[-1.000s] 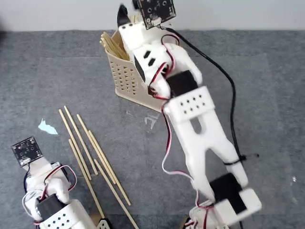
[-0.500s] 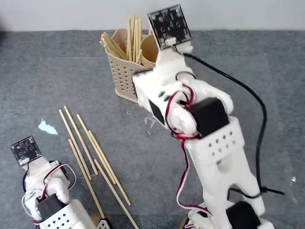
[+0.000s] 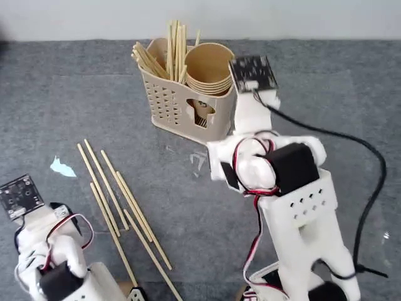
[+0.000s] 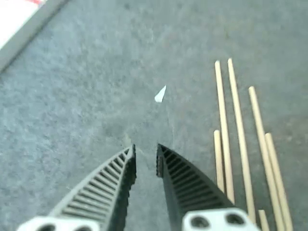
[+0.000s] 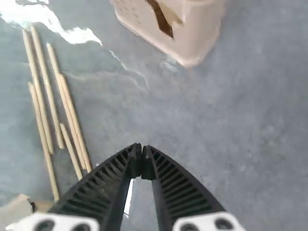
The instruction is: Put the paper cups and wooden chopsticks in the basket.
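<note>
Now hovering empty beside the loose chopsticks

Spotting the basket (image 3: 172, 103) standing upright at the upper centre of the high view, carrying a nested stack of paper cups (image 3: 208, 66) and a bundle of wooden chopsticks (image 3: 174, 44) standing on end against the stack's left side.

Noting several loose chopsticks (image 3: 119, 200) lying flat on the grey mat (image 3: 75, 94) at lower left of centre, fanning in rough parallel from upper left toward lower right.

Hovering the right gripper (image 5: 141, 149) over bare mat, with fingers pressing together tip to tip and gripping nothing. Finding the loose chopsticks (image 5: 53, 110) lying well off to one side of those tips, and the basket (image 5: 192, 29) sitting ahead, apart from them.

Hanging the left gripper (image 4: 145, 149) above the mat with fingers slightly parted, nothing between them. Finding the loose chopsticks (image 4: 236, 125) lying near one finger without touching it, and a small pale scrap (image 4: 160, 94) lying ahead of the tips.

Placing the right arm (image 3: 294, 188) at right of centre beside the basket, and the left arm (image 3: 44, 251) in the lower left corner.
</note>
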Tool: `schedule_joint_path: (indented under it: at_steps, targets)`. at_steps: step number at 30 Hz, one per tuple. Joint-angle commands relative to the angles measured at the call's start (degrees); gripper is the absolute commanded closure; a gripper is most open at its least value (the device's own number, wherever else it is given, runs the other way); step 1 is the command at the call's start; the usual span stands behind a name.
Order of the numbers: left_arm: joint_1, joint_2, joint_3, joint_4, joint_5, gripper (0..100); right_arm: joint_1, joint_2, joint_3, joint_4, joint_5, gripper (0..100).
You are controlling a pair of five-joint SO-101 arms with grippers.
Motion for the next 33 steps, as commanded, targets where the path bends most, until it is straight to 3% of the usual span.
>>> schedule_joint_path:
  at_steps: [1, 9, 16, 21, 27, 33]
  targets:
    - [2.11, 0.7, -9.45, 4.75, -0.53, 92, 0.57, -10.24, 13.63, -7.16, -0.62, 99.0]
    - [4.57, 0.7, -10.07, 5.45, -3.52, 92, 0.48, -34.07, 44.75, -24.04, -0.44, 99.0]
    - [8.62, 2.46, -12.0, 6.24, -4.13, 92, 4.09, -43.12, 54.15, -27.47, 1.49, 99.0]
    - [10.37, 15.91, -19.03, 8.79, -4.22, 99, 4.53, -43.74, 62.51, -33.27, 2.9, 99.0]
    - [15.38, 33.85, -29.41, 15.3, -3.96, 98, 4.44, -43.74, 68.31, -38.64, 2.73, 99.0]
    - [16.18, 46.59, -35.65, 12.92, -3.96, 98, 4.09, -43.74, 76.04, -47.6, 2.73, 99.0]
